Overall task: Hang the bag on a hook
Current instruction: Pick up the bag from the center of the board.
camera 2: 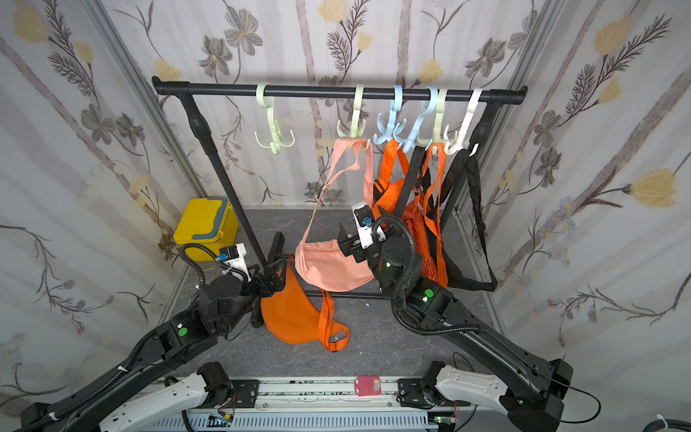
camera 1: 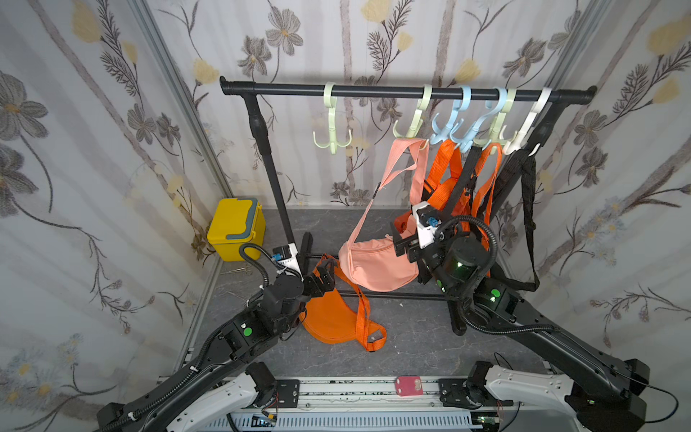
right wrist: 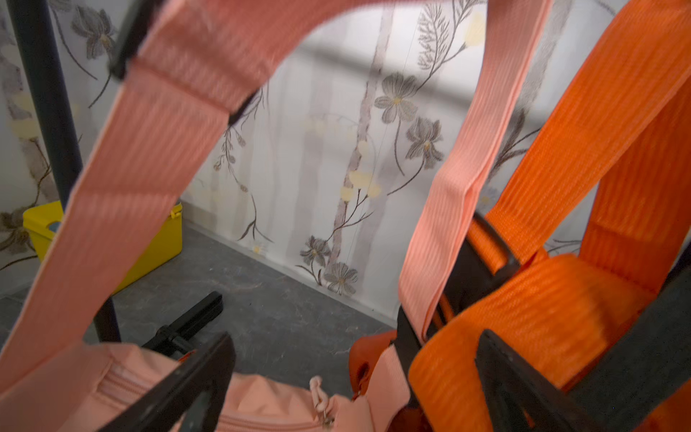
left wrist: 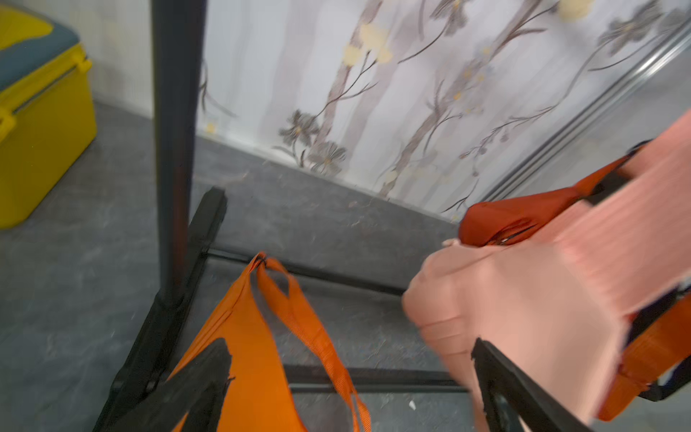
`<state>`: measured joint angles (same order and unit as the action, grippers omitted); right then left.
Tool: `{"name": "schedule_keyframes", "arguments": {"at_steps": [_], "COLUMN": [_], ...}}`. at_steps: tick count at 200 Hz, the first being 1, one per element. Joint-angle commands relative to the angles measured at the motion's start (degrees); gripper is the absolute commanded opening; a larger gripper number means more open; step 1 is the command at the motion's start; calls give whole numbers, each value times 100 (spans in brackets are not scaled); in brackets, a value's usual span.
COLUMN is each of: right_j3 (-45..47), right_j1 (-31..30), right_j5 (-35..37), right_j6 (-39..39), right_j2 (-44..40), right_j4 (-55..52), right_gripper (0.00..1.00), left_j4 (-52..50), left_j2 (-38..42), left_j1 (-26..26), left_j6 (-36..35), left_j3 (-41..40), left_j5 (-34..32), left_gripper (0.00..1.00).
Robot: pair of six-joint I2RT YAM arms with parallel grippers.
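Left pincer (camera 1: 324,278) gaped empty over orange bag (camera 1: 332,318) | right pincer (camera 1: 405,243) gaped empty beside hung pink bag (camera 1: 377,265) | advice: pinch strap (camera 1: 361,310), lift toward free hook (camera 1: 332,140) at 12 o'clock.

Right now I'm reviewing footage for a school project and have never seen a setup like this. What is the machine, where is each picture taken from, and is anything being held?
Two robot arms work in front of a clothes rack. Two pictures come from a camera overhead; the other two come from cameras on the arms' wrists.

In both top views, a pink bag hangs by its strap from a green hook; more orange and black bags hang to its side. An orange bag lies on the grey floor, and a yellow box sits in the corner.

The left gripper stands open over the orange bag, and the right gripper stands open by the pink bag. Neither holds anything.
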<state>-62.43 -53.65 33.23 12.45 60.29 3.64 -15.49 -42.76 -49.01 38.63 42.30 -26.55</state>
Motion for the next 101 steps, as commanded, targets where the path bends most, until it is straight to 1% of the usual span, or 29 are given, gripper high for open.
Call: {"name": "schedule_keyframes", "arguments": {"at_steps": [1, 12, 23, 34, 43, 54, 73, 94, 101], "right_j3": [1059, 1677, 2198, 2519, 2638, 2650, 2445, 2048, 1974], "right_j1": [-509, -878, -1161, -1388, -1499, -1508, -1493, -1237, -1211], "right_j5": [535, 694, 676, 395, 60, -445, -839, -1461, -1516], "right_j6": [-1066, -1525, -2035, -2512, -2821, -3044, -3241, -3495, -3579], "right_j2": [-234, -263, -179, 22, 257, 616, 1272, 2079, 2314], "right_j4": [469, 578, 541, 443, 409, 397, 391, 360, 378], "right_gripper": [100, 100, 100, 98, 98, 99, 100, 100, 100], "left_j4": [-480, -314, -94, 65, 232, 445, 700, 1078, 1167], "left_j2": [177, 262, 341, 365, 356, 356, 356, 311, 283], "left_j1": [7, 5, 56, 189, 350, 530, 663, 734, 750], "left_j6": [1446, 1762, 1975, 2110, 2135, 2161, 2235, 2285, 2306], "left_j3": [-717, -1149, -1556, -1882, -2091, -2314, -2607, -2892, -2949], "left_j5": [-290, -281, -270, -181, 26, 287, 508, 714, 748], "left_gripper": [100, 100, 100, 100, 100, 100, 100, 100, 100]}}
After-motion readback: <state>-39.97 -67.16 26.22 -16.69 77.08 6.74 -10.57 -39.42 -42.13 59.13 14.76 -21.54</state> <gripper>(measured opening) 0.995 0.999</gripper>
